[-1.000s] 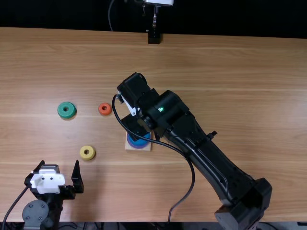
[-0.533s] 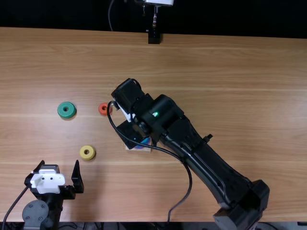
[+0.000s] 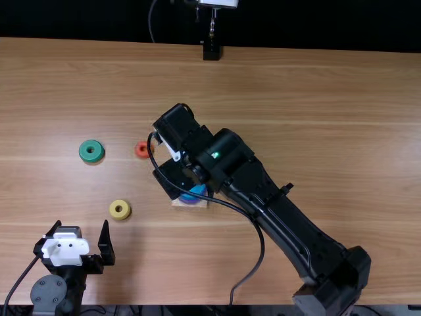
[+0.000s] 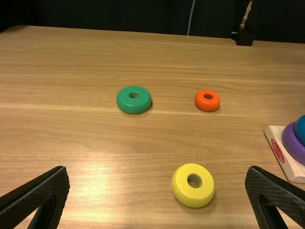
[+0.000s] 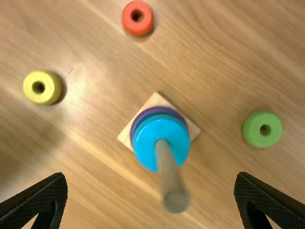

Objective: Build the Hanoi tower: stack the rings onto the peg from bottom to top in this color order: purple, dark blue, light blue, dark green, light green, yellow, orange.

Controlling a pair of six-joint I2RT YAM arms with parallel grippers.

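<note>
You seem to be in a robotics lab: two black jointed robot arms [image 3: 263, 191] flank your light brown wooden desk [image 3: 322, 125], with a black backdrop [image 3: 329, 25] beyond.

In the top view, the right arm [image 3: 263, 191] partly hides the orange ring [image 3: 139, 150] and wooden base [image 5: 156, 100]; the left wrist view crops the purple ring [image 4: 292, 143].

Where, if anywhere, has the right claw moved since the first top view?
Yes: in the top view, the right claw has shifted left and slightly toward the near edge, judged against the wooden base, whose left side it now reaches farther past.
</note>
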